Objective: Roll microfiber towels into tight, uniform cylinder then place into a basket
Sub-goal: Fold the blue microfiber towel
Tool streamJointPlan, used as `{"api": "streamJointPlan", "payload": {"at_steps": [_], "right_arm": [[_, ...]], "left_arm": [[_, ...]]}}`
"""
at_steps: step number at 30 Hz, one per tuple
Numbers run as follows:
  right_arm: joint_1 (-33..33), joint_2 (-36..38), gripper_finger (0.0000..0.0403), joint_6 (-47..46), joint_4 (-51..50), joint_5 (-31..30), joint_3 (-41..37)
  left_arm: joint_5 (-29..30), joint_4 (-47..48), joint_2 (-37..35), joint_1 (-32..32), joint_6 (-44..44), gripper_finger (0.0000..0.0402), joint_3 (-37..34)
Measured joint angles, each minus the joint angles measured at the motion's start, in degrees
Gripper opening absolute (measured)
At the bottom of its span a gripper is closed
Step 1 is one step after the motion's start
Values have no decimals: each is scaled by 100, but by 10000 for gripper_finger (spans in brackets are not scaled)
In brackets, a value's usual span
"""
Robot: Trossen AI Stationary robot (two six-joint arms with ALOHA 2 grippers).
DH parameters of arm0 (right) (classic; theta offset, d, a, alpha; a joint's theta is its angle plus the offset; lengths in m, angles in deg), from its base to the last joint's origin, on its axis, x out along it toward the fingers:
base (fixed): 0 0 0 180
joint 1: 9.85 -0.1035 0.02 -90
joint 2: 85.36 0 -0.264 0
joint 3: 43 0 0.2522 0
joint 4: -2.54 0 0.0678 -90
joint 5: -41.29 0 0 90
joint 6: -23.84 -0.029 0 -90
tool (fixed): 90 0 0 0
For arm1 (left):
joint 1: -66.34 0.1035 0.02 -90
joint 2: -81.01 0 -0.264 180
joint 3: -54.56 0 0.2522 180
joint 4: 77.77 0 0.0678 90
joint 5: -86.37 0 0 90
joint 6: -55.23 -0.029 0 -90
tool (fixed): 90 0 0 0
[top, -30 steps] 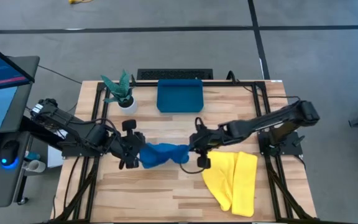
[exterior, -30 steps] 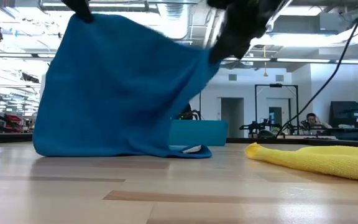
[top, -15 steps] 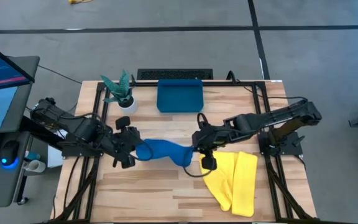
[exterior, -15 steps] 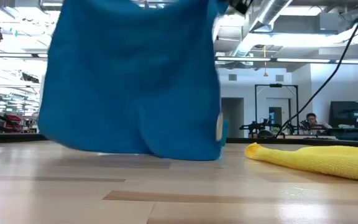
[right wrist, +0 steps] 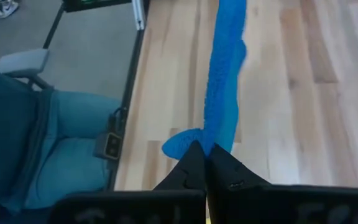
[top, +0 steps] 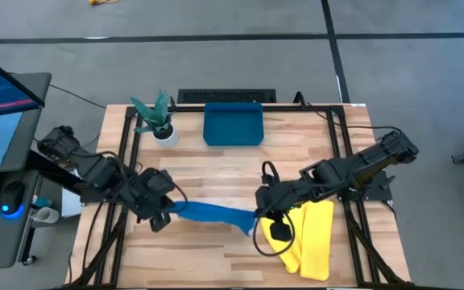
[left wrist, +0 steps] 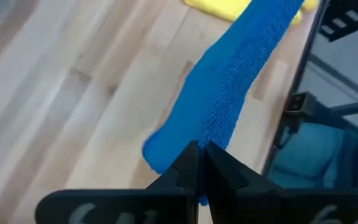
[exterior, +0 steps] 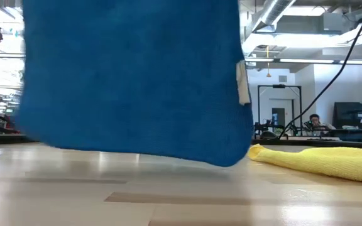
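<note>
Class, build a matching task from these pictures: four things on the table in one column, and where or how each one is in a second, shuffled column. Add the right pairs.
Things
1. blue towel
2. yellow towel
3. basket
4. plant pot

Places or states
A. at the table's far edge, in the middle, with nothing in it
B. hanging stretched between the left tool and the right tool, clear of the table
C. at the far left, beside the basket
D. lying crumpled on the table on the right arm's side

Pairs: 1-B, 2-D, 3-A, 4-C
</note>
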State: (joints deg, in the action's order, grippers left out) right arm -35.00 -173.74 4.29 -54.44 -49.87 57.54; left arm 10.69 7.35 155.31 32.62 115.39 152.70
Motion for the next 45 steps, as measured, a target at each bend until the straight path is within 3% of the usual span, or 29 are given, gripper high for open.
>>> {"api": "streamJointPlan", "payload": {"at_steps": [11,18,27,29,33,36,45], "right_arm": [[-402,0,10,-212,4,-70,0],[-410,-2,11,-478,142,-22,-2],[-442,-2,12,-706,265,217,-4],[-405,-2,12,-431,148,15,-4],[-148,-203,11,-319,-791,-1425,2],[121,-481,11,-225,-1307,-1881,-3],[643,-1622,12,609,-1599,-1851,-9]], "left_arm": [[690,-442,448,-1104,1025,2,0],[290,-924,849,-1350,951,2,-4],[400,-792,817,-1375,943,2,0],[721,-449,817,-1270,716,2,0],[1905,620,820,-862,628,2,-102],[2507,1053,809,-430,495,2,-275],[2188,-51,823,782,-853,2,-1699]]}}
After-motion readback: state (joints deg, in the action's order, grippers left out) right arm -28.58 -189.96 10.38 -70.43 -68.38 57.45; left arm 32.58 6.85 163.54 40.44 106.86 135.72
